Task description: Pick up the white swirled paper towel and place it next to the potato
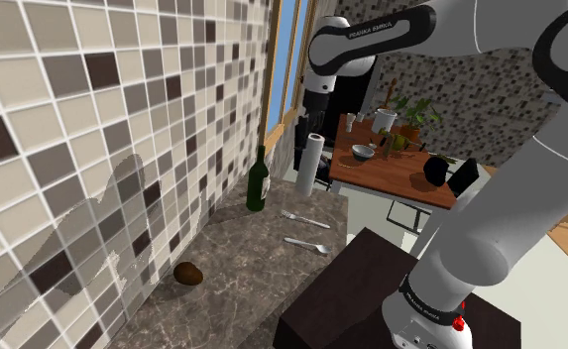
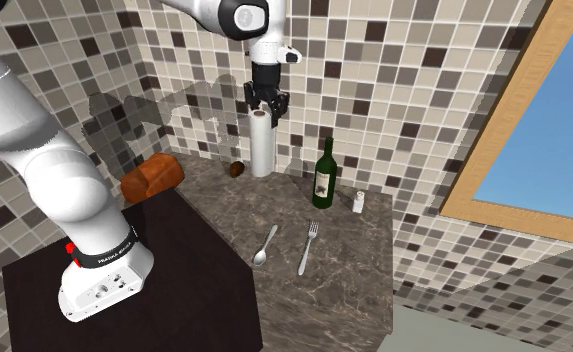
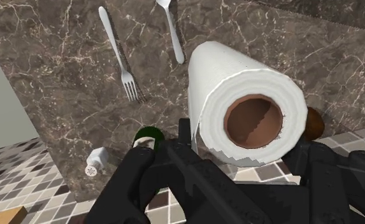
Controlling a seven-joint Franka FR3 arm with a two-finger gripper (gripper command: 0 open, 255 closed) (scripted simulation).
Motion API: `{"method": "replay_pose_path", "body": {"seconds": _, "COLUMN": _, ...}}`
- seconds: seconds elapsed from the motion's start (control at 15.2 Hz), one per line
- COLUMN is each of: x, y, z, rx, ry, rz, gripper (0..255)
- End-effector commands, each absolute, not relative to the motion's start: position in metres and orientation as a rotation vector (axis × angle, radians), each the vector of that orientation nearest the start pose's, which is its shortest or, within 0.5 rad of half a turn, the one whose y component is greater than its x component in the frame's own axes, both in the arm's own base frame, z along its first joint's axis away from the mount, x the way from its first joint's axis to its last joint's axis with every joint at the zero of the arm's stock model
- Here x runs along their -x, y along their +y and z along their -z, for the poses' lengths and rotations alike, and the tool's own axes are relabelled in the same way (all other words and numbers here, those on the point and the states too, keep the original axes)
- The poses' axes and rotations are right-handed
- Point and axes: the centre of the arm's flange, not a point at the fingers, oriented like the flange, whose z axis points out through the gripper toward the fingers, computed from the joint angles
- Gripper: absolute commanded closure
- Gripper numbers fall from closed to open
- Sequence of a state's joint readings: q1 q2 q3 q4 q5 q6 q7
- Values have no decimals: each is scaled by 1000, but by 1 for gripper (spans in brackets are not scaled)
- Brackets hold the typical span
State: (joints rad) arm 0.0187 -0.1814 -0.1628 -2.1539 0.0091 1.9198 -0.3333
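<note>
Wrist view: my gripper [image 3: 241, 141] is closed on the white paper towel roll with a brown cardboard core [image 3: 238, 70], one black finger pressed against each side of its top end. The roll hangs upright under the hand.

Second exterior view: the roll shows between the small brown potato [image 2: 237, 169] and the dark green glass bottle [image 2: 323, 175], close to the mosaic-tiled wall [image 2: 404, 90], with the potato just beside it in that picture. In the shoulder view the roll shows beyond the bottle and apart from the potato. I cannot tell whether its base touches the dark marbled stone bench [image 2: 359, 275].

Edges and room: the potato lies at the foot of the wall, near the dark box stand [image 2: 174, 290], with bare stone from it toward the front edge. A small white shaker [image 2: 358, 202] stands just beside the bottle, near the bench's end edge. A silver spoon [image 2: 265, 245] and a silver fork [image 2: 308, 247] lie side by side mid-bench. Bare stone separates them from the row along the wall.
</note>
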Motion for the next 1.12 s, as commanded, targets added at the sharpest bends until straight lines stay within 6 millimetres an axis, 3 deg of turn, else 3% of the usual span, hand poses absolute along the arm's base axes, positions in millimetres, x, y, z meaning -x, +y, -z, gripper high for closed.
{"method": "replay_pose_path", "body": {"seconds": 0.0, "x": -485, "y": -47, "z": -474, "rx": 3078, "ry": -289, "rz": -69, "gripper": 255}}
{"method": "replay_pose_path", "body": {"seconds": 1.06, "x": -479, "y": 164, "z": -474, "rx": 3078, "ry": -289, "rz": -69, "gripper": 255}}
